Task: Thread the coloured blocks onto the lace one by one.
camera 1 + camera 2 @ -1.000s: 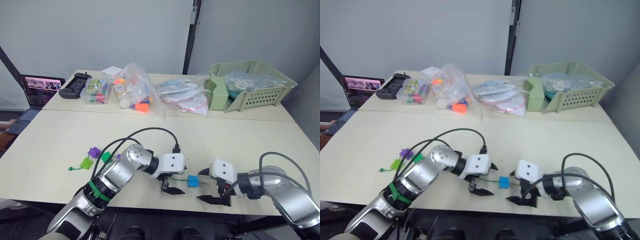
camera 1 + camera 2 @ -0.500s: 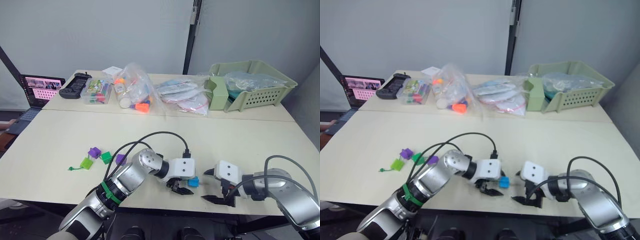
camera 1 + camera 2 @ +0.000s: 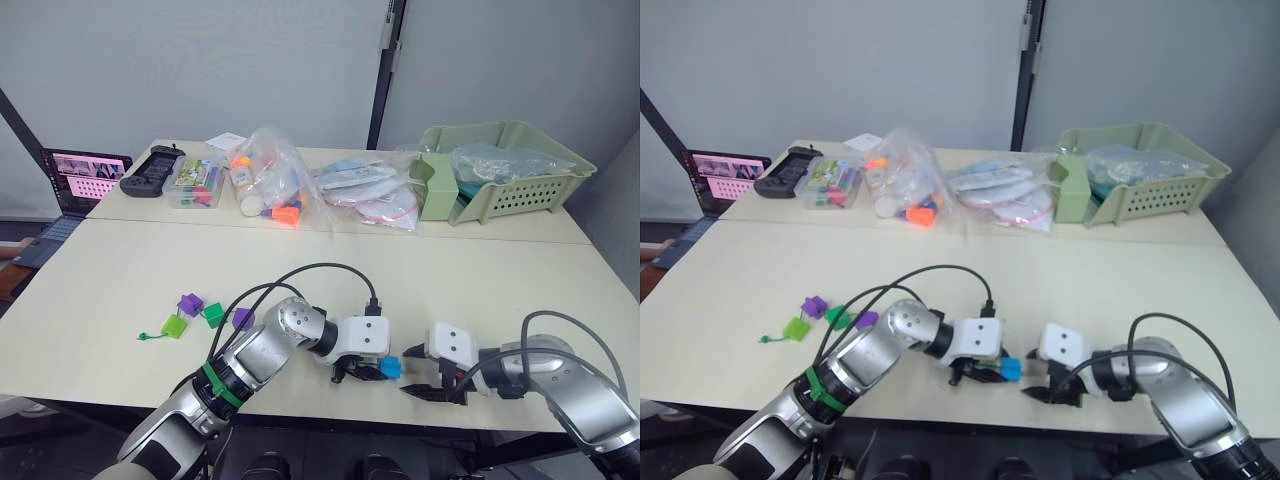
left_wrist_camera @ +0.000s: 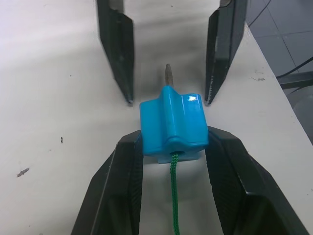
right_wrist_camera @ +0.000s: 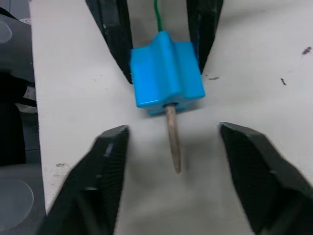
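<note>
Meanwhile, near the front edge of the pale table [image 3: 120,270], the blue block [image 4: 172,122] is held clamped between the fingers of the left gripper [image 4: 172,147], with the green lace [image 4: 173,196] running in at one face and its tan tip [image 5: 172,142] poking out of the other. The right gripper [image 5: 171,152] is set facing it, its jaws wide apart on either side of that tip and touching nothing. The greatest risk is judged to lie in the pull-through: were the right jaws closed off-centre, the short stiff tip could be pushed back into the hole or bent aside, and the block could be twisted in the left grip. Being close to the table's edge, a dropped block might also be lost to the floor. The lime green block [image 3: 173,326], dark green block [image 3: 212,314] and two purple blocks [image 3: 190,303] are seen already threaded on the lace, well apart to the robot's left. No brand, label or legible writing can be made out on the blocks, lace or grippers.
</note>
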`<act>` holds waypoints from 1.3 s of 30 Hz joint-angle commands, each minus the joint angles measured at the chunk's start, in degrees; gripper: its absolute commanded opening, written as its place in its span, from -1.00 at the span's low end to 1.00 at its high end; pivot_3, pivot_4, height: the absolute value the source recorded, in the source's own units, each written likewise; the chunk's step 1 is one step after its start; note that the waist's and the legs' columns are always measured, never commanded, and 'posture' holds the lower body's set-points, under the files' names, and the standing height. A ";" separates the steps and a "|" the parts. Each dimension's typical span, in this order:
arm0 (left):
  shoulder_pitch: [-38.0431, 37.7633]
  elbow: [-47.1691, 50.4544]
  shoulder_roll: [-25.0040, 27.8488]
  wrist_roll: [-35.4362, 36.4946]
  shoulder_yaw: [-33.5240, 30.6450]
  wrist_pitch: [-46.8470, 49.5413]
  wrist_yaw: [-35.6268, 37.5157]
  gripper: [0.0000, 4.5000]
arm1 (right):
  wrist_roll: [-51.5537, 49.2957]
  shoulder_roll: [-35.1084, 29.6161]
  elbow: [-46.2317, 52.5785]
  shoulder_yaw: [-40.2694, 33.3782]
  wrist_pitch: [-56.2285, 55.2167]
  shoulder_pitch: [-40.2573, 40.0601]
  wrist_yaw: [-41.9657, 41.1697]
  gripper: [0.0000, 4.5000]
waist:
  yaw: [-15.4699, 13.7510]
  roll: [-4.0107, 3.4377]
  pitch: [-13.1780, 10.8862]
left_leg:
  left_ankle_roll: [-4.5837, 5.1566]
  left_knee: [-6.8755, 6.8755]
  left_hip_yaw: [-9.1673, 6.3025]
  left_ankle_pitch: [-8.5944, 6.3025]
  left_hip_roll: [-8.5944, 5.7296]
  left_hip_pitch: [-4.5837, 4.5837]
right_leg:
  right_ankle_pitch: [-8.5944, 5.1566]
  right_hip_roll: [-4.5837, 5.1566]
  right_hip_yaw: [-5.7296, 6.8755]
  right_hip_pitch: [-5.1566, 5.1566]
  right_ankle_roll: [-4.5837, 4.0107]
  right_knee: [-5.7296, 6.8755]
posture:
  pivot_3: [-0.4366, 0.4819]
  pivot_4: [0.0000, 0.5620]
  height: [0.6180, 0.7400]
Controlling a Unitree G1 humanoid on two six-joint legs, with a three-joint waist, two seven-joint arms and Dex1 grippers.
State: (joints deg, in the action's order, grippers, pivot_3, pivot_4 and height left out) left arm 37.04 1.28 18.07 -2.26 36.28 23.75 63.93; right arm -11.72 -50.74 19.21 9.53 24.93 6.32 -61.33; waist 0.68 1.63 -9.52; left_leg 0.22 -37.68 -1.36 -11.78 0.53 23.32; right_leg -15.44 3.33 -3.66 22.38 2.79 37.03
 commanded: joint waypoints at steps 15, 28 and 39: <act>-6.19 -3.97 15.51 6.71 -13.56 -11.18 6.61 -0.40 | 1.24 -3.97 0.33 -0.22 -0.53 2.18 -1.54 -1.00 | 0.25 -0.02 0.00 | 0.00 0.01 0.01 0.00 0.18 -0.03 | 0.20 -0.04 0.00 0.04 -0.34 0.02 | -0.05 -0.47 1.00; -7.52 -27.59 33.55 6.26 -22.85 -30.74 14.52 -0.40 | 1.78 -6.33 -0.67 -0.51 0.09 2.92 -4.00 -1.00 | 0.97 -0.06 0.03 | 0.00 0.38 0.23 0.00 0.31 -0.30 | 0.12 -0.09 -0.13 0.10 -0.46 0.03 | -0.05 -0.47 1.00; -2.81 -25.29 33.44 6.44 -23.14 -24.98 17.94 0.63 | 1.80 -5.21 -0.75 0.58 0.85 3.70 -3.64 -1.00 | 0.76 -0.04 0.02 | 0.00 0.41 0.29 0.00 0.28 -0.21 | 0.11 -0.10 -0.15 0.21 -0.44 0.05 | -0.05 -0.47 1.00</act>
State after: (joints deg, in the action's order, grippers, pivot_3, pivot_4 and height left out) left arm 33.00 -25.24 50.13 4.60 12.70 -2.93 79.59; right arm -10.14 -56.10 17.81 10.29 25.61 9.47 -65.10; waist 1.44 1.58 -9.50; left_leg 0.21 -37.28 -1.06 -11.77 0.78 23.19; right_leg -15.31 3.23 -3.81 22.67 2.33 37.09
